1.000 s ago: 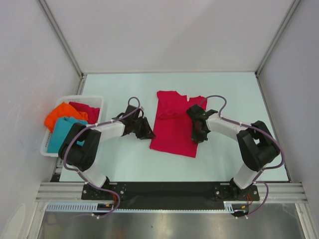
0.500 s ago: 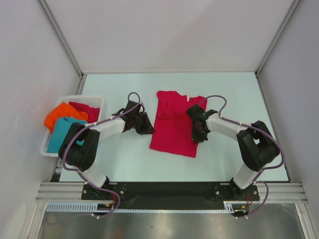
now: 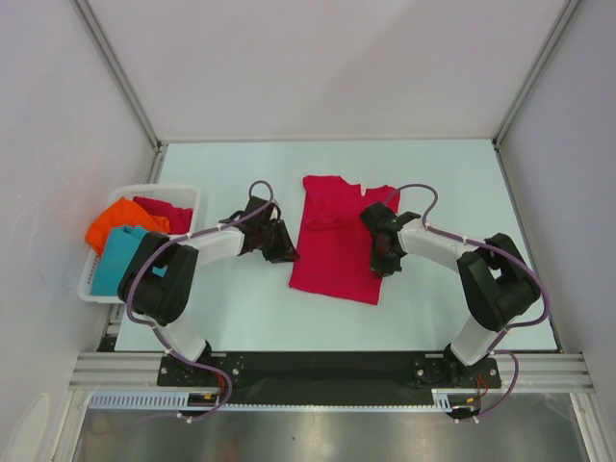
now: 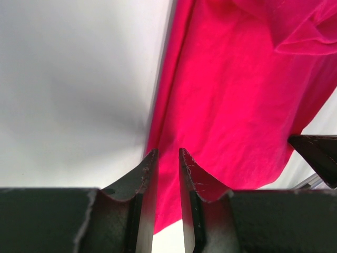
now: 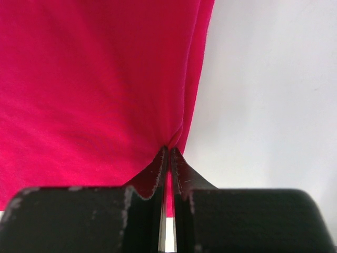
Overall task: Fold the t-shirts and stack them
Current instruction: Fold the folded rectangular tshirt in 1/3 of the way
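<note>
Red t-shirt (image 3: 337, 260): I find no print or label legible in any view.
White basket (image 3: 185, 189): I read no marking.
Worktop (image 3: 433, 183): I read no sign or number.

A robotics lab test cell is shown. The table (image 3: 250, 308) is enclosed at its left, far and right sides by plain white walls (image 3: 327, 67) held in aluminium profiles (image 3: 115, 72). Along the table's near edge a black rail (image 3: 327, 368) is fixed, and on it a left arm (image 3: 159, 284) and a right arm (image 3: 491, 284) are mounted, with purple cables (image 3: 423, 192) run along them. A red t-shirt (image 3: 332, 260) is laid out at the table's middle, and a basket (image 3: 183, 190) of bunched t-shirts (image 3: 120, 221) is set at its left edge.
</note>
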### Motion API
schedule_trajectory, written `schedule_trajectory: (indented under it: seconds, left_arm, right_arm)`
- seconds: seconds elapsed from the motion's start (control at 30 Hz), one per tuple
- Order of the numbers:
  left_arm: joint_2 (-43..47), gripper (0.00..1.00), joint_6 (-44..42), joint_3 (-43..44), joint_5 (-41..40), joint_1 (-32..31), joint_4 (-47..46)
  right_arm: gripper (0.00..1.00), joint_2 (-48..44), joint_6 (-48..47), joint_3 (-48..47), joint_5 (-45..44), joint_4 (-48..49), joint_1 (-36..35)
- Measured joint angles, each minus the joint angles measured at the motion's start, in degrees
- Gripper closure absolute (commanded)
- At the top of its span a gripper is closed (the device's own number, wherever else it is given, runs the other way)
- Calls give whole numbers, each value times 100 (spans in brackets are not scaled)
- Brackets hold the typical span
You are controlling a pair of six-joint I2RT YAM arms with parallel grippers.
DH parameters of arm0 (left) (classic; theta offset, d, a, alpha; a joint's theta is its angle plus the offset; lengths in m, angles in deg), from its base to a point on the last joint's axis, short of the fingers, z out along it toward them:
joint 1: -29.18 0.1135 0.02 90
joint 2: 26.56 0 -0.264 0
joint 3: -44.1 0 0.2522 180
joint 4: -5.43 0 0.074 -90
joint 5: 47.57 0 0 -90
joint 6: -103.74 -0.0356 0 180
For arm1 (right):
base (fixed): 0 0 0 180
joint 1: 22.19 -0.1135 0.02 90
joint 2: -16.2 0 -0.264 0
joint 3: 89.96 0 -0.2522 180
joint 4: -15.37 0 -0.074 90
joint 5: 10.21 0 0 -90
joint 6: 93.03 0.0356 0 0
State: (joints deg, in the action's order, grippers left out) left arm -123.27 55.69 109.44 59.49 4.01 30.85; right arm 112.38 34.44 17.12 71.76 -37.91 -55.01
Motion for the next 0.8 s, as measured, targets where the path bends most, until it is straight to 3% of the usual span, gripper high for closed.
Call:
schedule_trajectory:
  seconds: [0.33, 0.43, 0.53, 0.8]
  left_arm:
    - [-197, 76, -2, 0, 9, 0, -63]
    - [-221, 83, -2, 0, 13, 0, -111]
    - [-229, 100, -9, 0, 22, 0, -151]
    - [-229, 100, -15, 0, 72, 0, -208]
  right_arm:
    - [95, 0, 0, 0, -11, -9, 2]
    - [96, 0, 0, 0, -11, -11, 4]
    - [100, 0, 0, -2, -13, -17, 4]
    - [100, 0, 2, -11, -17, -52, 4]
